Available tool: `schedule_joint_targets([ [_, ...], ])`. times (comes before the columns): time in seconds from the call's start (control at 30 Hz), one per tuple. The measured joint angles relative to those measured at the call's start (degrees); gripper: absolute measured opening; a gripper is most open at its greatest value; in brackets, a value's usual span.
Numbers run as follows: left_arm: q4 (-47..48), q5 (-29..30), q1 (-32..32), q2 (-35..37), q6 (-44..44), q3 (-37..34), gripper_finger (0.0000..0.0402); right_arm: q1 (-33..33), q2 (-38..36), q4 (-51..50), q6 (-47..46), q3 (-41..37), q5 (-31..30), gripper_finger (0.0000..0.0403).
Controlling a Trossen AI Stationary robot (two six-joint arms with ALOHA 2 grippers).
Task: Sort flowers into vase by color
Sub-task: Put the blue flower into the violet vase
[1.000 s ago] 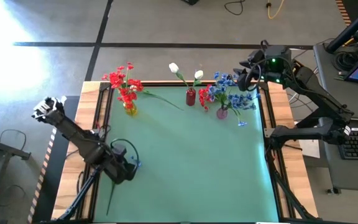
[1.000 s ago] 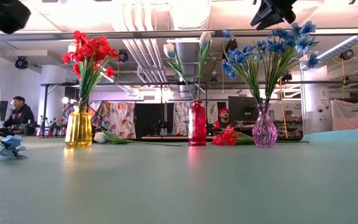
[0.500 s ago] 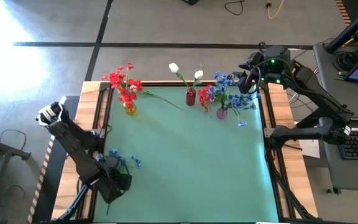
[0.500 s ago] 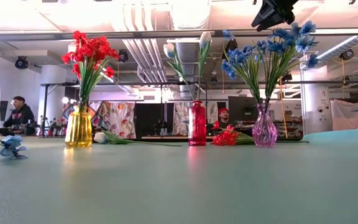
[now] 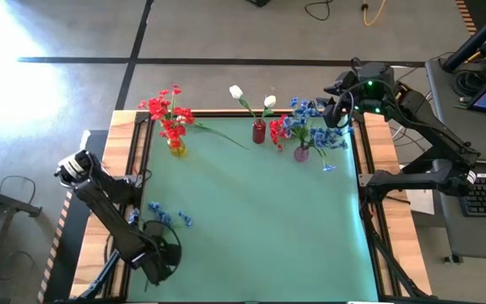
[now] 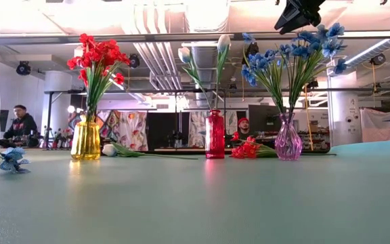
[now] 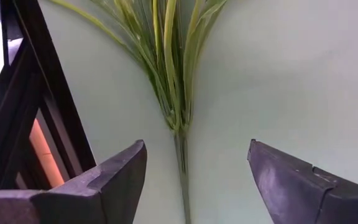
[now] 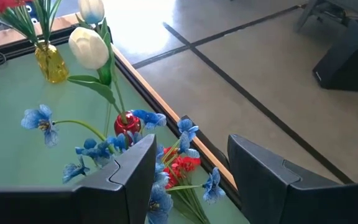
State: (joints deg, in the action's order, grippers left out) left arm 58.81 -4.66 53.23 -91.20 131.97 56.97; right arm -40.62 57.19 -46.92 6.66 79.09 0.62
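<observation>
A loose blue flower (image 5: 165,215) lies flat on the green table (image 5: 260,219) near its left edge, its stem (image 7: 181,155) running toward the near edge. My left gripper (image 5: 160,253) hangs open above that stem, pointing down, with one finger on either side (image 7: 197,155) and touching nothing. My right gripper (image 5: 342,105) waits open (image 8: 191,149), high over the far right corner. Red flowers stand in a yellow vase (image 5: 175,145), white buds in a red vase (image 5: 259,132), and blue sprays in a pink vase (image 5: 301,153).
A red flower (image 5: 277,133) lies on the table between the red and pink vases. A long-stemmed flower (image 5: 218,133) lies beside the yellow vase, its white bud (image 6: 110,150) next to the vase. A black frame rail (image 7: 39,106) runs close beside my left gripper.
My left gripper has moved toward the table's near edge and downward, along the blue flower's stem. It has also rolled about its own axis. The blue blooms that it stood over now show. The flower has stayed where it was.
</observation>
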Motion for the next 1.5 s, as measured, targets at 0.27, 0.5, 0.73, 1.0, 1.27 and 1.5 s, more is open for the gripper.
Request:
schedule_joint_targets([
  [0.27, -0.14, -0.62, 0.00, -2.37, 0.06, 0.00, 0.0225, 0.00, 0.00, -0.02, -0.01, 0.00, 0.01, 0.0192],
  [0.5, 0.08, -0.60, -0.03, -4.66, 0.98, -0.46, 0.0187, 0.00, 0.00, -0.01, 0.00, -0.01, 0.00, 0.0192],
  [0.73, -0.29, -0.56, -0.09, -7.87, 1.84, -0.68, 0.0149, -0.02, 0.00, -0.39, 0.00, -0.02, 0.00, 0.0192],
  [1.0, -2.92, 0.30, -0.13, -10.29, 1.91, -0.50, 0.0059, 0.00, 0.00, -0.85, 0.10, -0.02, 0.00, 0.0192],
  [1.27, -2.95, 7.93, -0.02, -7.03, 0.55, 1.43, 0.0005, -0.02, -0.88, -0.42, 0.94, 0.28, -0.61, 0.0192],
  [1.5, -3.51, 23.93, -0.04, -2.35, -7.93, 3.94, 0.0001, -0.02, -2.36, 1.78, 0.98, 0.31, -0.17, 0.0192],
])
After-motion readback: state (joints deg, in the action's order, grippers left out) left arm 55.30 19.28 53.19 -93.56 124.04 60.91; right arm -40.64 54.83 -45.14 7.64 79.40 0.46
